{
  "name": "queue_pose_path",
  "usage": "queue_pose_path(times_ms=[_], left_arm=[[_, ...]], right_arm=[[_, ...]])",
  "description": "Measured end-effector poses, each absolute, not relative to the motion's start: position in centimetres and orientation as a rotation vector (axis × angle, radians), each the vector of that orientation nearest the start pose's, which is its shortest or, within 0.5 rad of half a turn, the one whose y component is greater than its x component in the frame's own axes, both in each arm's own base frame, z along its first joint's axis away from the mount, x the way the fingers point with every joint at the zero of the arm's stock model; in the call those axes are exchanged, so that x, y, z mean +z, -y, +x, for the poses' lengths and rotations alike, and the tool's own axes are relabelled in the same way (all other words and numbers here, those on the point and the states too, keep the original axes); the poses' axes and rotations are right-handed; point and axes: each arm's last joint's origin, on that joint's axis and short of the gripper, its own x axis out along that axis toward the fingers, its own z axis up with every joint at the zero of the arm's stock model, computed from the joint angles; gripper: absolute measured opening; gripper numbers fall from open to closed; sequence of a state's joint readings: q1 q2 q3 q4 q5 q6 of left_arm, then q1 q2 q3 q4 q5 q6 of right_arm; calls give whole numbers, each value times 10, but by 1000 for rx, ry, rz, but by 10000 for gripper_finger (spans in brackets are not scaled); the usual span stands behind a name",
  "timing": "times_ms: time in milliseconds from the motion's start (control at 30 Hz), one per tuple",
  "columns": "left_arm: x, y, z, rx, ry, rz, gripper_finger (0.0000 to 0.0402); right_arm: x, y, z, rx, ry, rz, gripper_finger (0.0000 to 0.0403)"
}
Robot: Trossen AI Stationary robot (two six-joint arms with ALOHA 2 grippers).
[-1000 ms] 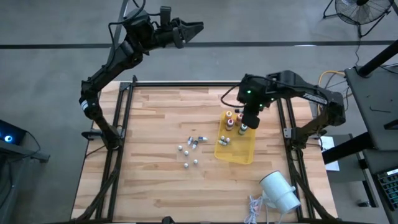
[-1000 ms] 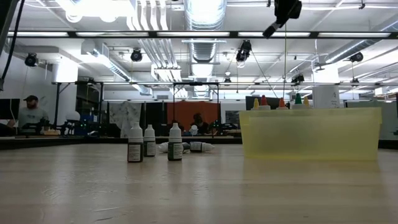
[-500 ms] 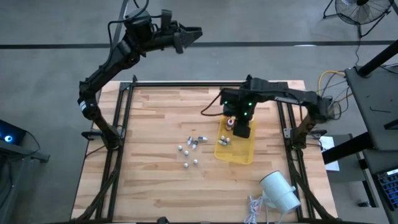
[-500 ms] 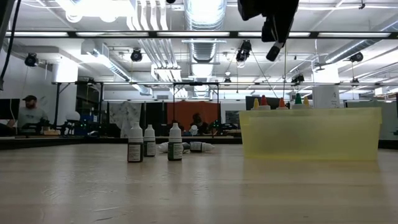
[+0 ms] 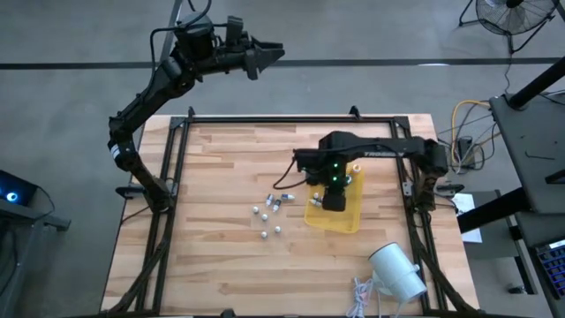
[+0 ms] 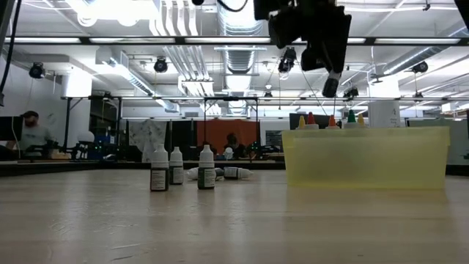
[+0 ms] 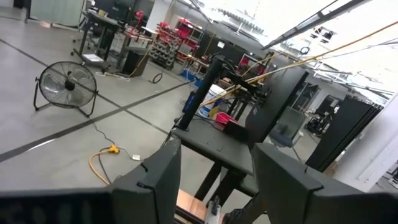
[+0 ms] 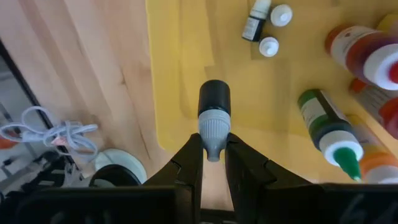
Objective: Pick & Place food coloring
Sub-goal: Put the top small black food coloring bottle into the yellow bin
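right gripper: I have the right gripper [image 8: 213, 163] over the yellow bin [image 5: 346, 216], lower centre-right of the high view, its fingers pinched on a small vial [image 8: 214, 118] with a grey cap and a black body.

held vial: it sticks straight out past the fingertips and hangs above a bare stretch of the yellow floor; it is not resting on anything yet, as far as I can judge.

bin contents: in the right wrist view a green-tipped bottle [image 8: 329, 129] lies at centre right, a red bottle with a white cap [image 8: 367, 53] sits at upper right, and two tiny white-capped vials [image 8: 274, 30] stand near the top centre.

loose vials: a scatter of little vials [image 5: 271, 212] waits on the wooden table [image 5: 229, 168], just left of the bin, at the centre of the high view.

left gripper: the left gripper [image 7: 214, 171] idles high at the upper left of the high view, beyond the table edge, fingers apart and empty.

how I'd finish: I would lower over the bare yellow patch, clear of the green-tipped bottle, and let go only when the vial is close to the floor, so it does not bounce or roll out.

caution: height above the bin floor is hard to read from these views, so I'd go down slowly.
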State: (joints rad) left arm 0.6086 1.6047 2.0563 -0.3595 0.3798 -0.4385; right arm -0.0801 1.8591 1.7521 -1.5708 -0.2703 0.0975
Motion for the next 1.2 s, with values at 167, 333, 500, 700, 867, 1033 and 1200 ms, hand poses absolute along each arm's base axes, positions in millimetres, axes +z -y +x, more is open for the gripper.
queue_pose_path(times_ms=[167, 333, 500, 700, 867, 1033, 1200], left_arm=[[535, -173, 267, 211, 111, -398, 168], [533, -173, 267, 215, 95, -398, 168], [533, -173, 267, 216, 91, -393, 168], [533, -173, 267, 216, 91, -393, 168], [533, -173, 267, 216, 90, -393, 168], [533, -173, 267, 216, 89, -394, 168], [533, -173, 267, 216, 88, -395, 168]], right_arm=[[278, 17, 340, 64, -1721, 366, 47], [258, 18, 337, 49, -1803, 372, 47], [242, 18, 331, 44, -1860, 378, 47], [227, 18, 331, 52, -1879, 370, 47], [211, 19, 333, 59, -1920, 360, 47], [195, 22, 339, 47, -1964, 341, 47], [190, 25, 340, 12, -1978, 303, 47]])
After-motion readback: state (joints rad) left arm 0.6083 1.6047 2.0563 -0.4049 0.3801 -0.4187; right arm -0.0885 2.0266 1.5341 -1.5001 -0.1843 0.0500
